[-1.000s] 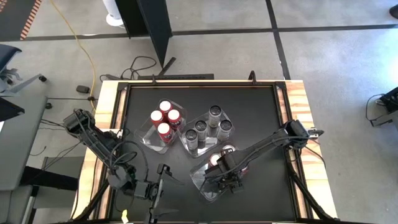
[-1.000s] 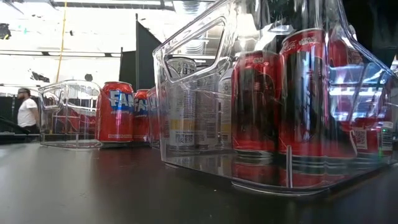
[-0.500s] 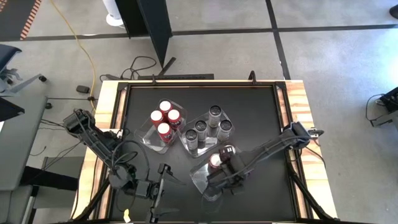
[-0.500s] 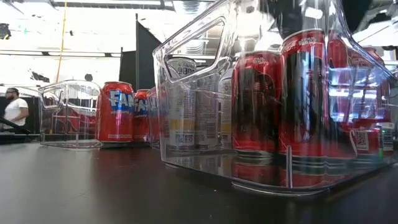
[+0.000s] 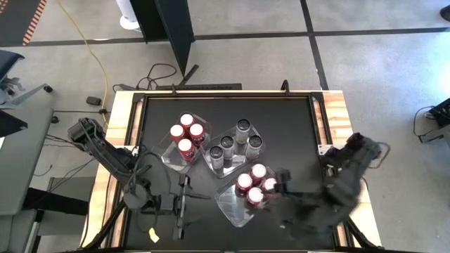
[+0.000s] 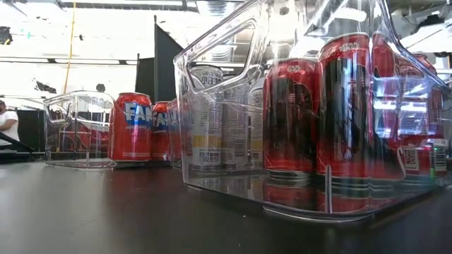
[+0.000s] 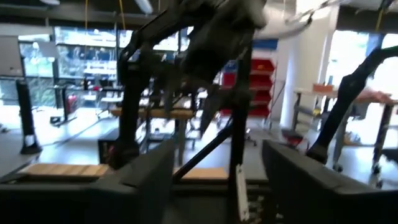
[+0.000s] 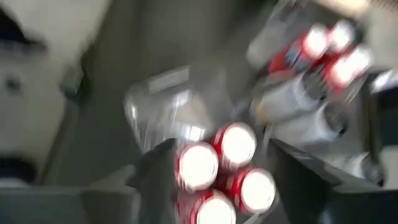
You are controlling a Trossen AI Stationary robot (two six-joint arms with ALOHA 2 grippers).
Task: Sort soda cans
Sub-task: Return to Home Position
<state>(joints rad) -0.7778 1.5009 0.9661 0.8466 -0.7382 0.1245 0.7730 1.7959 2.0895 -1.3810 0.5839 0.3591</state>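
In the high view three clear trays hold the soda cans, which stand upright on their bases. The left tray has several red cans (image 5: 186,133). The middle tray has silver-grey cans (image 5: 235,144). The near tray (image 5: 232,207) has several red cans (image 5: 256,184), also seen from above in the right wrist view as red cans (image 8: 227,171). My right gripper (image 5: 283,181) hangs open above and just right of that near tray, touching nothing, and is blurred. My left gripper (image 5: 180,207) waits open by the table's near edge, left of the trays.
The low view looks through the near tray's wall (image 6: 212,85) at red cans (image 6: 332,106), with the left tray (image 6: 78,127) farther off. The bare black table top (image 5: 295,126) lies to the right and far side of the trays. A person (image 6: 7,123) stands in the room behind.
My right arm has drawn up and back from inside the near tray toward the table's right near corner. Two more red cans, which it covered before, now show standing in that tray. The trays have stayed in place.
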